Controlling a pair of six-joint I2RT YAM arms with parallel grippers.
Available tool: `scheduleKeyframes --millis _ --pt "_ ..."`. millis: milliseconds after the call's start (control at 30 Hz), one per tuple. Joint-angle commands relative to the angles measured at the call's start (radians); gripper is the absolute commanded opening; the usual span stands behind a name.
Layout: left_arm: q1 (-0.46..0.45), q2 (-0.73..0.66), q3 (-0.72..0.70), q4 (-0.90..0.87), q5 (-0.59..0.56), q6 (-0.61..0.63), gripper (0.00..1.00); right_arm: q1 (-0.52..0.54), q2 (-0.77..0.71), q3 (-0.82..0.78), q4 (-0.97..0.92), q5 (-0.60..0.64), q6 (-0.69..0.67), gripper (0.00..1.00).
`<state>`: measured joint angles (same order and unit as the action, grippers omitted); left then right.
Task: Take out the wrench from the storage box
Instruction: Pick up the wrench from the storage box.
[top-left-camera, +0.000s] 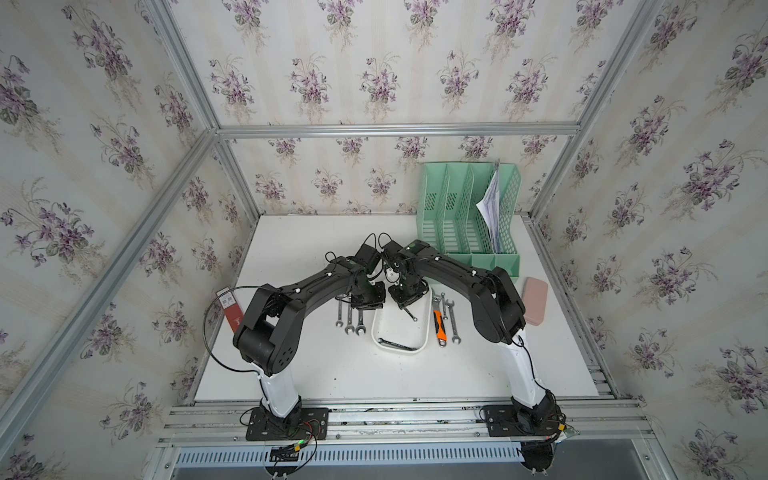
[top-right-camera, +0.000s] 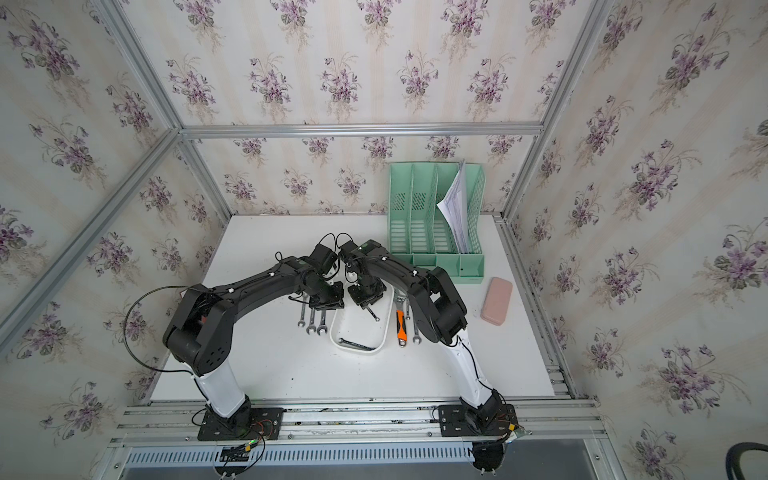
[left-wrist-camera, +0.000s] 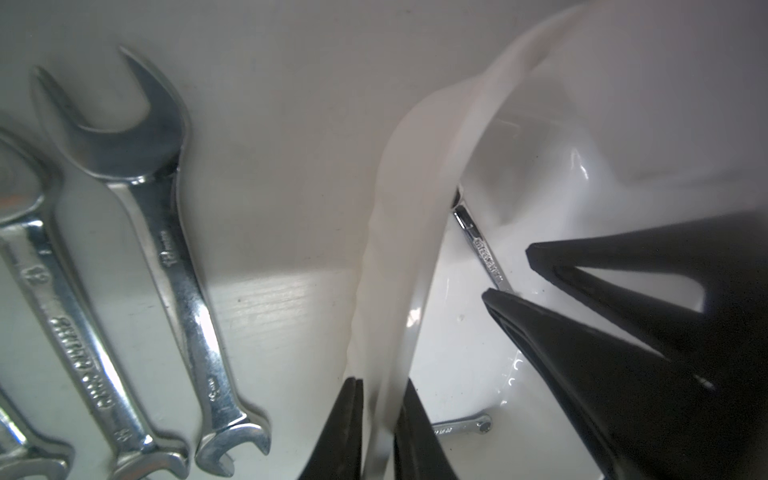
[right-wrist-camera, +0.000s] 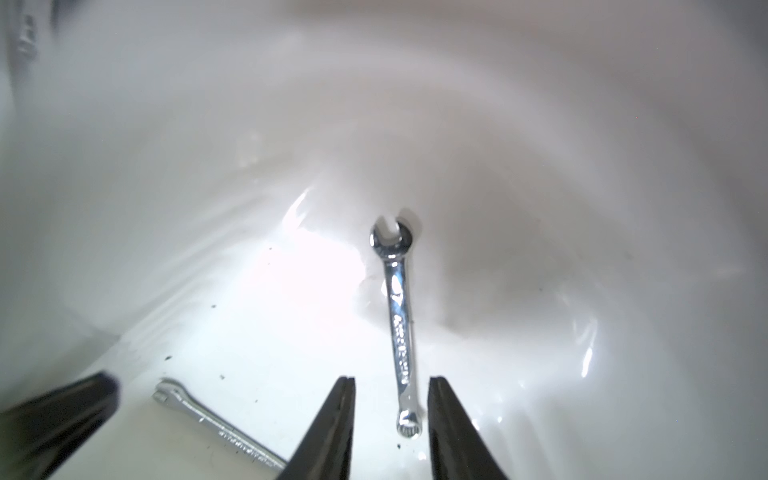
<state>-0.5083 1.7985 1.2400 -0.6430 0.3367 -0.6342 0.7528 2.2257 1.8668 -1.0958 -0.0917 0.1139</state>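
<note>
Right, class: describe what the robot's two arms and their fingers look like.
Both the left arm and right arm have white lower segments, black upper links, black base plates and thin black cables. Green lights glow near the bases. The fingers are black, tapering wedges.

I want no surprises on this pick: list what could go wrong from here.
1. The right gripper stands open over the small wrench near its ring end, not its middle; gripped there, it may pivot or slip on lifting.
2. The wrench lies on the glossy floor of the storage box, so the jaws may skid past it.
3. The left gripper pinches only the thin box wall; a tug could shift the box.
</note>
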Motion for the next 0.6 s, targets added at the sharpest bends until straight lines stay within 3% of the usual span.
scheduleKeyframes --millis 0,567 --pt "0.001 0.001 0.001 0.002 -0.009 0.005 0.19 0.000 -0.033 -0.016 -0.006 -0.021 0.040 0.36" --pt "0.001 -0.009 0.002 -0.002 -0.011 0.005 0.19 0.000 0.019 -0.130 0.086 -0.025 0.054 0.36"
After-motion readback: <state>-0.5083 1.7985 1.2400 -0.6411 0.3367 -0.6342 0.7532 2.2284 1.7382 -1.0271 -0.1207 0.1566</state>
